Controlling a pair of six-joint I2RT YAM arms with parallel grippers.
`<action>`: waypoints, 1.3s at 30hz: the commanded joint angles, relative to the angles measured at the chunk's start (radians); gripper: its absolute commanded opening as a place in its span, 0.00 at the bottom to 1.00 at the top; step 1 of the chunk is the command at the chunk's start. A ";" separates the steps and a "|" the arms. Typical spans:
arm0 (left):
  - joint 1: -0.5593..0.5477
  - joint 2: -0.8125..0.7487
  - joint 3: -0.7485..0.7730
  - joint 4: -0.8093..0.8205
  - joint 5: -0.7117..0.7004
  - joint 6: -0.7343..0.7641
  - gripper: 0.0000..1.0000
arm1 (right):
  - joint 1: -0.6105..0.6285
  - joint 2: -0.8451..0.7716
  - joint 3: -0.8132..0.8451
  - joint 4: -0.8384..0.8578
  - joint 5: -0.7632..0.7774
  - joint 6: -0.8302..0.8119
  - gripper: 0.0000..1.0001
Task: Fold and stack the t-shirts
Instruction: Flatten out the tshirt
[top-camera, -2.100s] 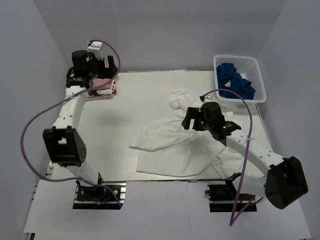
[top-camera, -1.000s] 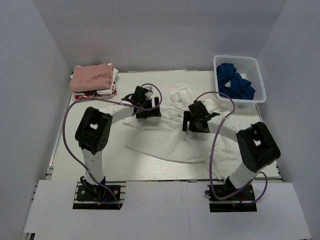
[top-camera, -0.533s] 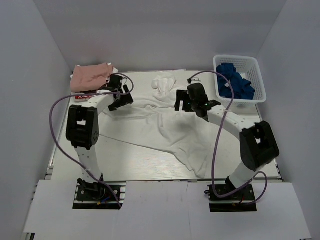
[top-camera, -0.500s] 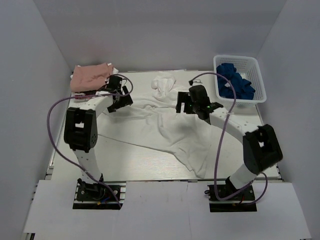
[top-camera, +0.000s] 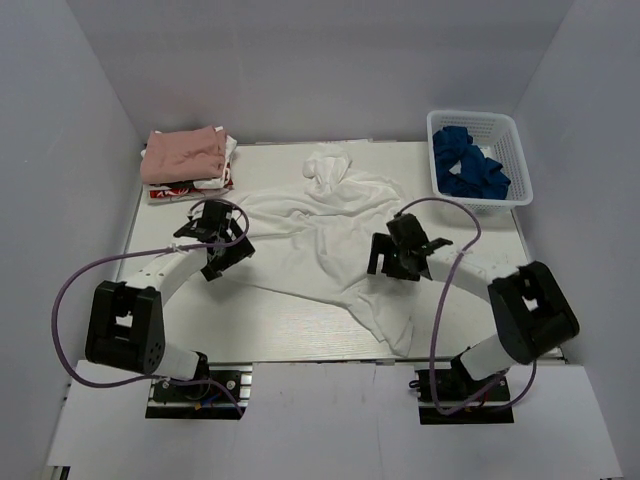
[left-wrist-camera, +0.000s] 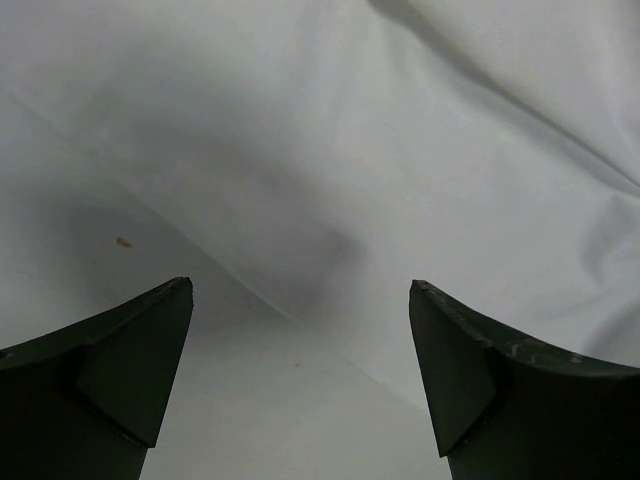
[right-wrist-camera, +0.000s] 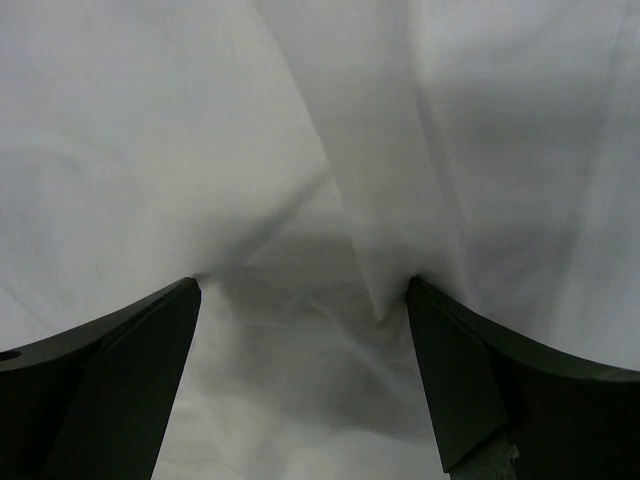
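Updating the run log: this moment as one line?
large white cloth t-shirt: rumpled, unfolded | left gripper: jaws open over edge | right gripper: jaws open over cloth

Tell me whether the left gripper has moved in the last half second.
Yes. The left gripper has drawn back toward the near side, away from the folded pink t-shirt at the far left corner.
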 joint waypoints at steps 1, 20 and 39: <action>0.002 -0.085 -0.012 0.034 0.009 -0.056 0.99 | -0.026 0.148 0.117 -0.015 0.036 0.078 0.90; 0.104 -0.166 -0.187 0.009 -0.120 -0.187 0.99 | -0.124 0.063 0.358 -0.123 0.062 -0.157 0.90; 0.147 0.070 -0.187 0.209 0.030 -0.084 0.00 | -0.103 -0.232 -0.139 -0.165 0.076 -0.008 0.80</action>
